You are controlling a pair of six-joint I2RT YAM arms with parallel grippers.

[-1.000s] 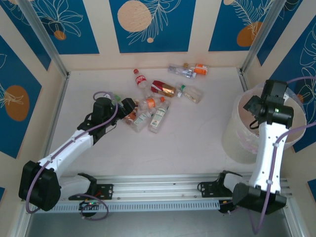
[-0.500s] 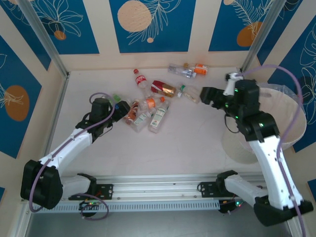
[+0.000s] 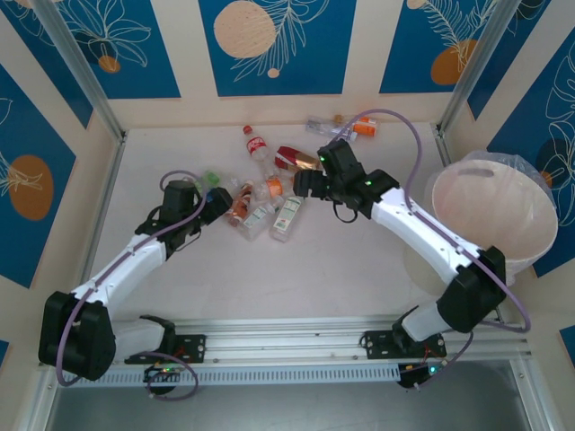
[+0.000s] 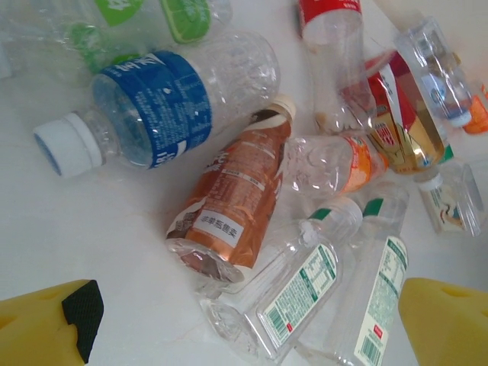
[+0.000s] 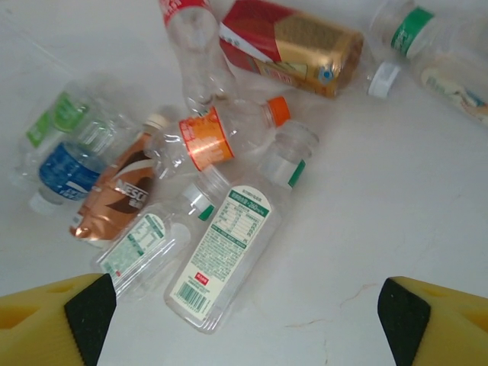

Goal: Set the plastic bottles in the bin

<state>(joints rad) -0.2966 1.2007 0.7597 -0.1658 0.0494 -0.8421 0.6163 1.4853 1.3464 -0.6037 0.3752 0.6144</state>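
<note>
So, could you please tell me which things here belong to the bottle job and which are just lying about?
Belongs to the job: blue-labelled bottle, brown-labelled bottle, red-and-gold bottle, the remaining plastic bottles, the bin.
Merely surroundings: table, patterned wall panels, metal rail.

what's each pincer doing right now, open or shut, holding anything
Left pincer: open, holding nothing, over the bottles.
Right pincer: open, holding nothing, over the same pile.

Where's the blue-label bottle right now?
Left wrist view, upper left: the blue-label bottle lies on its side, white cap pointing left, beside the brown-label bottle.
</note>
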